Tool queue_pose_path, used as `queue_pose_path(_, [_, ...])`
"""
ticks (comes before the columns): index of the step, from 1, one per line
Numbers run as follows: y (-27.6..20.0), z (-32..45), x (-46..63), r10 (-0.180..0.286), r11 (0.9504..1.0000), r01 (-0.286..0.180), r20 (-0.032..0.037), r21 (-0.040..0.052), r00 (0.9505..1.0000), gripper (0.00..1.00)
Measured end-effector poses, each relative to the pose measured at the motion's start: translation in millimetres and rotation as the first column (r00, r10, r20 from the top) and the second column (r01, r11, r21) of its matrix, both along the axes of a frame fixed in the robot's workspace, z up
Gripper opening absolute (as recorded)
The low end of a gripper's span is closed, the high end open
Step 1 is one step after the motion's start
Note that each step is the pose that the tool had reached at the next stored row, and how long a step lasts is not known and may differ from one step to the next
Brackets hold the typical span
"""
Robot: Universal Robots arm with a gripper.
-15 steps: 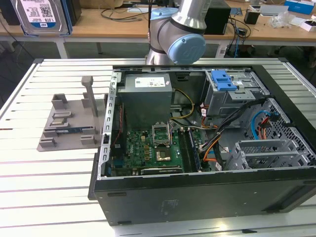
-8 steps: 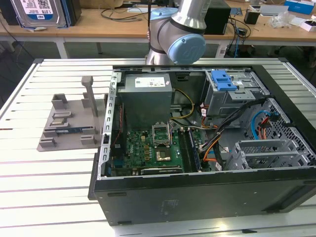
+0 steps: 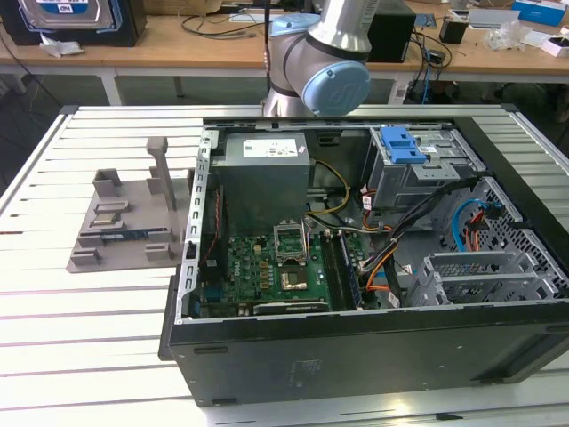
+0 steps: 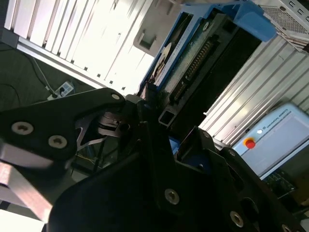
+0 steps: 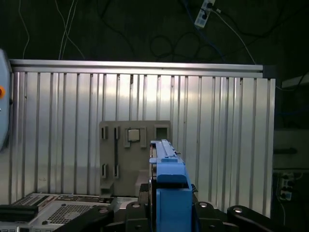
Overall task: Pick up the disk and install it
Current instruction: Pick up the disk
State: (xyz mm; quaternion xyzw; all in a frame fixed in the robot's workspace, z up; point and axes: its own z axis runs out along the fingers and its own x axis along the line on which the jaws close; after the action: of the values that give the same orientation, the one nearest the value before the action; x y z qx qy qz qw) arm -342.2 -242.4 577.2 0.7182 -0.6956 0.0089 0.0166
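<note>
The disk (image 4: 193, 53) is a flat drive in a blue plastic carrier, seen edge-on with its connector row showing. My gripper (image 4: 161, 121) is shut on it, black fingers (image 4: 145, 99) clamping its near end. In the first wrist view the disk's blue carrier edge (image 5: 169, 183) stands up from the gripper (image 5: 169, 215), high above the slatted table. In the exterior view the arm's grey and blue joint (image 3: 329, 71) is above the far side of the open computer case (image 3: 356, 338).
The case holds a grey power supply (image 3: 267, 156), a green motherboard (image 3: 276, 267) and a grey drive cage with a blue latch (image 3: 404, 142). A grey fixture plate (image 3: 124, 222) lies on the slatted table (image 3: 80, 347) at the exterior view's left.
</note>
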Motion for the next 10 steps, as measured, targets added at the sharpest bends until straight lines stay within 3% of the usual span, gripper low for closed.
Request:
queue_pose_path(6, [0.0, 20.0, 0.0, 0.0, 1.0, 0.0, -0.0001, 0.0, 1.0, 0.36])
queue_pose_path(10, [0.0, 22.2, 0.0, 0.0, 1.0, 0.0, -0.0001, 0.0054, 1.0, 0.36])
